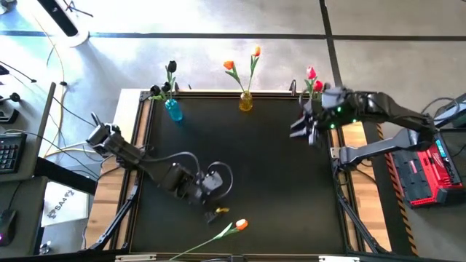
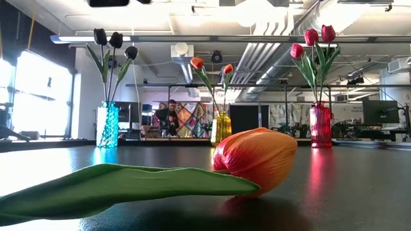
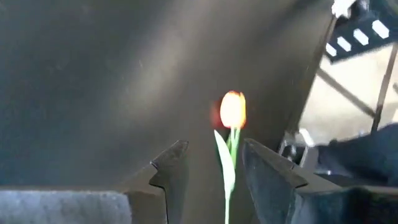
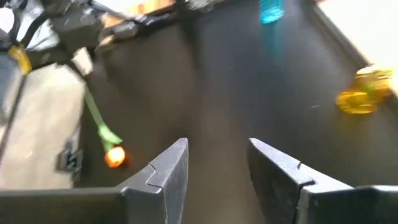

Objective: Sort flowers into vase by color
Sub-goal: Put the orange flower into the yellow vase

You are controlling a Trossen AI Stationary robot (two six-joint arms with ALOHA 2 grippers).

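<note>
One orange-yellow tulip (image 1: 237, 226) lies flat near the table's near edge, its stem running toward the near left; the low view shows its head (image 2: 257, 157) and leaf (image 2: 128, 183) close up. My left gripper (image 1: 217, 209) hovers open well above it. In the left wrist view the stem (image 3: 229, 165) shows between the fingers (image 3: 214, 149). My right gripper (image 1: 302, 131) is open over the far right of the table (image 4: 217, 146). On the far edge stand a blue vase (image 1: 172, 110) with black tulips, a yellow vase (image 1: 246, 102) with orange ones, and a red vase (image 2: 320, 125) with red ones.
The right arm (image 1: 378, 109) partly covers the red tulips (image 1: 312, 75) in the high view. The dark table (image 1: 262, 160) is bare between the vases and the lying tulip. Cables and a keyboard (image 1: 9, 149) lie beyond the table's left edge; a red device (image 1: 426, 171) sits at its right.
</note>
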